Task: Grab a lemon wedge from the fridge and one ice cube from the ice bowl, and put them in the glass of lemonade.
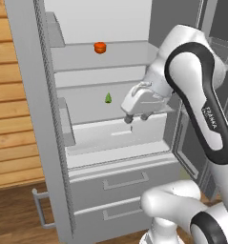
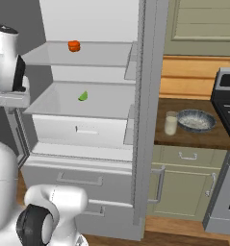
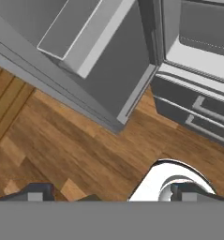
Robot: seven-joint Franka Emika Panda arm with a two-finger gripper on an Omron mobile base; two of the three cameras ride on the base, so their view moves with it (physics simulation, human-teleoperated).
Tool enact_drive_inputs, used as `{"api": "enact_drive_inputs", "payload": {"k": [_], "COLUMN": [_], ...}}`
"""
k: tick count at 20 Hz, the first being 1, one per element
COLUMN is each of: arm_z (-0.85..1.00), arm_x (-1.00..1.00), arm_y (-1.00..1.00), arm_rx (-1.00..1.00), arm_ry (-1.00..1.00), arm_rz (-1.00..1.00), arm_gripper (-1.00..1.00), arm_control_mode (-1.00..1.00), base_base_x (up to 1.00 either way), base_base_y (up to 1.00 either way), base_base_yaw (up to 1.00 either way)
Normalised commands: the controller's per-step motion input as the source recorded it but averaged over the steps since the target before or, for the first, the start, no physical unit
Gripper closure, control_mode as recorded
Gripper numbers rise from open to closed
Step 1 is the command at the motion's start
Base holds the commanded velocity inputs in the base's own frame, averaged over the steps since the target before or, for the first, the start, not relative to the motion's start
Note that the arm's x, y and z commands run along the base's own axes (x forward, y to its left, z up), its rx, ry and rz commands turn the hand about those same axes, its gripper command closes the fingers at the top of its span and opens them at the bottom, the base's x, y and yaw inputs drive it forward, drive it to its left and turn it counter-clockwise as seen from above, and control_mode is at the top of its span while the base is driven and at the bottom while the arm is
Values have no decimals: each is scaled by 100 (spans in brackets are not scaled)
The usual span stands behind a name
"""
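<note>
One lemon wedge sits alone on the middle shelf of the open fridge, a shelf below the round orange item and above the inner drawer. You are on the first step, reaching in for that wedge. Your gripper hangs out in front of the fridge, well short of the wedge, fingers spread wide and empty, pointing down at the floor. Next, you need to bring the hand across over the wedge, straddle it and close. Right of the fridge, on the counter, the glass of lemonade stands just beside the ice bowl, both waiting.
</note>
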Motion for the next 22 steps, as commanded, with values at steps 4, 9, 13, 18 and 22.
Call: {"api": "enact_drive_inputs", "payload": {"k": [4,9,13,18,22], "arm_z": [-3,-60,-47,0,0], "arm_x": [-19,-13,6,-19,2], "arm_y": [-85,-42,-52,-59,-21], "arm_rx": [-27,-33,-2,9,2], "arm_ry": [-27,-14,0,0,0], "arm_rz": [-6,-4,0,0,0], "arm_gripper": [-100,-100,-100,-100,-100], "arm_control_mode": [-100,-100,-100,-100,-100], "base_base_x": [0,0,0,0,0], "base_base_y": [0,0,0,0,0], "base_base_yaw": [0,0,0,0,0]}}
